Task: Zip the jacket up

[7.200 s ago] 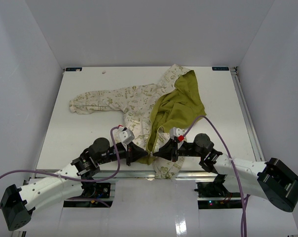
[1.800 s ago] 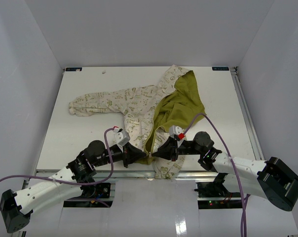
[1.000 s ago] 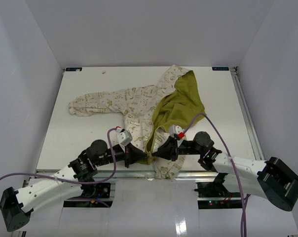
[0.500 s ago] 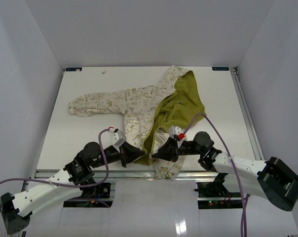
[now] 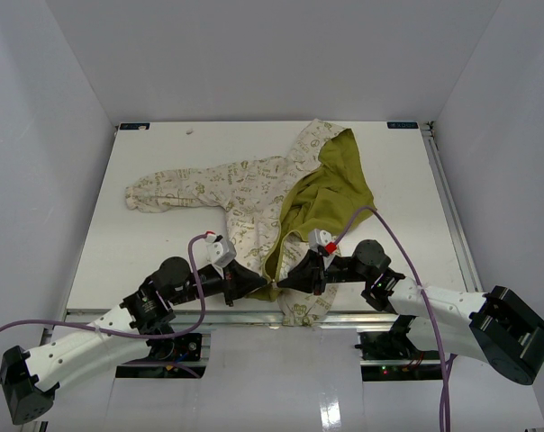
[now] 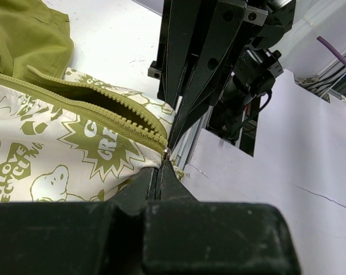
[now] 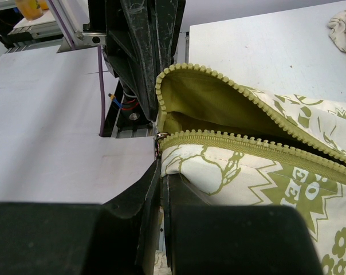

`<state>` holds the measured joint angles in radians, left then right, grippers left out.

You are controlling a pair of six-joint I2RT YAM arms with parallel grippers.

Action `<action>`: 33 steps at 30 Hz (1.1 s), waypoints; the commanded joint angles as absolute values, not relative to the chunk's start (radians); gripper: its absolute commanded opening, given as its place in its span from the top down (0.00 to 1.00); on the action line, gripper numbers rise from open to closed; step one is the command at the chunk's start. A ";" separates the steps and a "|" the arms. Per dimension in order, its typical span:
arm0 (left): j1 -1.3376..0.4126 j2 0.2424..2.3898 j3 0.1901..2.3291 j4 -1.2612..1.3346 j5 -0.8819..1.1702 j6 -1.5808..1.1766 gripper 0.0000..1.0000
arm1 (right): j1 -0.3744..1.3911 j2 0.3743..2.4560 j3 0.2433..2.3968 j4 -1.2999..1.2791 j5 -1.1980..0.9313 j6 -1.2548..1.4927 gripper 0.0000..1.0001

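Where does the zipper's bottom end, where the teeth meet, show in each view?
Top external: zipper's bottom end, low centre, at the jacket's near hem.
Left wrist: centre of picture.
Right wrist: left of centre.
Shared landmark: olive teeth forking from it.

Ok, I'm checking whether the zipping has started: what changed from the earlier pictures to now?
The left claw moved only a little, staying at the near hem of the jacket, ending almost tip to tip with the right claw at the bottom end of the zipper. Both claws stay shut on the jacket. The right claw, the open zipper, the sleeve and the hood stayed as they were.
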<state>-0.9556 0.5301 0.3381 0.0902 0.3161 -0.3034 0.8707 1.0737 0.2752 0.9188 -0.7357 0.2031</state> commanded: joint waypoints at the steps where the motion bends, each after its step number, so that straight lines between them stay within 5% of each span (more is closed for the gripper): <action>1: -0.966 0.528 0.334 0.112 0.339 -0.293 1.00 | 0.870 1.060 0.309 0.973 -0.717 0.213 0.92; 33: -0.977 0.545 0.333 0.095 0.298 -0.279 1.00 | 0.870 1.060 0.301 0.992 -0.742 0.229 0.92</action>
<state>-0.9710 0.5318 0.3336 0.0887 0.2955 -0.2927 0.8707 1.0725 0.2752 0.9234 -0.7281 0.2166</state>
